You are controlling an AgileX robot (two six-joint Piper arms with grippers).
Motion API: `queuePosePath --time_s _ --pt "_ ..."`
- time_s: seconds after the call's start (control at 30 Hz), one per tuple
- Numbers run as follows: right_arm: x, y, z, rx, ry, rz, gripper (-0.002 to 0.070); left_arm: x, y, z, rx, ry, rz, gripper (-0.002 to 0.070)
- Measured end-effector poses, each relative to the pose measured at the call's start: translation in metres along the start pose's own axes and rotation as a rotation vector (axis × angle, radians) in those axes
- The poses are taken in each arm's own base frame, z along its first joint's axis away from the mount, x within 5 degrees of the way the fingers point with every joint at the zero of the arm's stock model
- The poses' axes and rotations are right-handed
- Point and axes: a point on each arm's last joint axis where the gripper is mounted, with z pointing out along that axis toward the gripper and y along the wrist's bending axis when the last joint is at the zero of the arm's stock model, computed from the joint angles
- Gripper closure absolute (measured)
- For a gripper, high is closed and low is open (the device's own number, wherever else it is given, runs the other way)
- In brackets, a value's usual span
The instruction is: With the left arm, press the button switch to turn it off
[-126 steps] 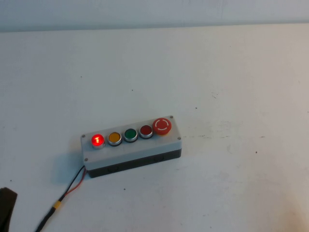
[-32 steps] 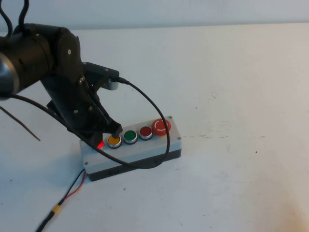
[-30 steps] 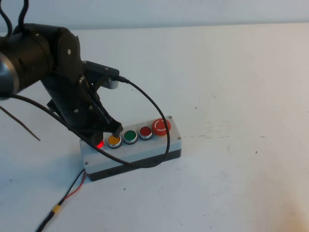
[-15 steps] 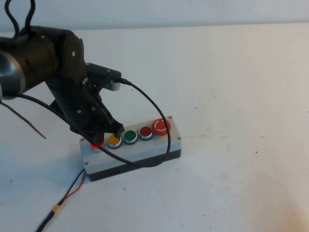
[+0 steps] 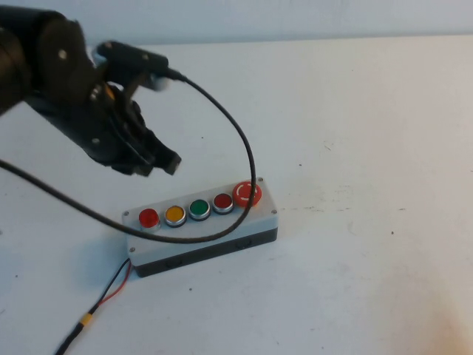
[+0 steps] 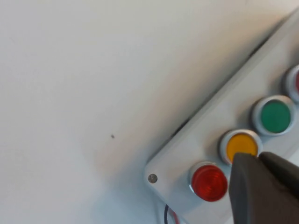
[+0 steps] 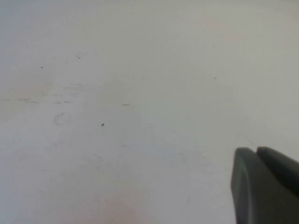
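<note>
White tabletop [image 5: 369, 111] fills the scene, bare but for a grey five-button box [image 5: 201, 225] set near the middle-left, its lead [image 5: 96, 307] trailing off toward the near-left corner. On the box's left end sits the button switch [image 5: 148, 217], plain red and showing no glow or numeral; an orange button [image 5: 175, 214], a green button [image 5: 199, 207], a darker red button [image 5: 223, 200] and a large red mushroom button [image 5: 247, 193] run rightward from it. The left arm [image 5: 59, 81] hangs above and beyond the box's left end, its left gripper [image 5: 159, 160] apart from every button and holding nothing, fingers drawn together in the wrist view. A black cable [image 5: 240, 140] loops from the arm across the box. The right gripper [image 7: 264, 184] appears only in its own wrist view, over bare table, fingers together and empty. With the lamp apparently dark, the press looks done; what remains is likely to clear the arm away without snagging the cable on the box.
</note>
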Motion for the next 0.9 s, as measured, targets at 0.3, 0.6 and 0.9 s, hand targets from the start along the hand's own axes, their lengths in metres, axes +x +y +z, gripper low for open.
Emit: queuePosePath --time_s 0.3,0.6,0.9 --pt "0.0 0.0 0.0 0.0 0.0 0.0 0.0692 0.045 -0.014 -0.107 -0.046 -0.354 -0.008 0.0677" --pt "0.0 0.0 0.0 0.0 0.0 0.0 0.0692 0.147 -0.035 -0.111 -0.105 -0.75 -0.042 0.0677" --pt "0.0 0.0 0.0 0.0 0.0 0.0 0.0692 0.209 -0.046 -0.075 -0.113 -0.742 -0.04 0.0677"
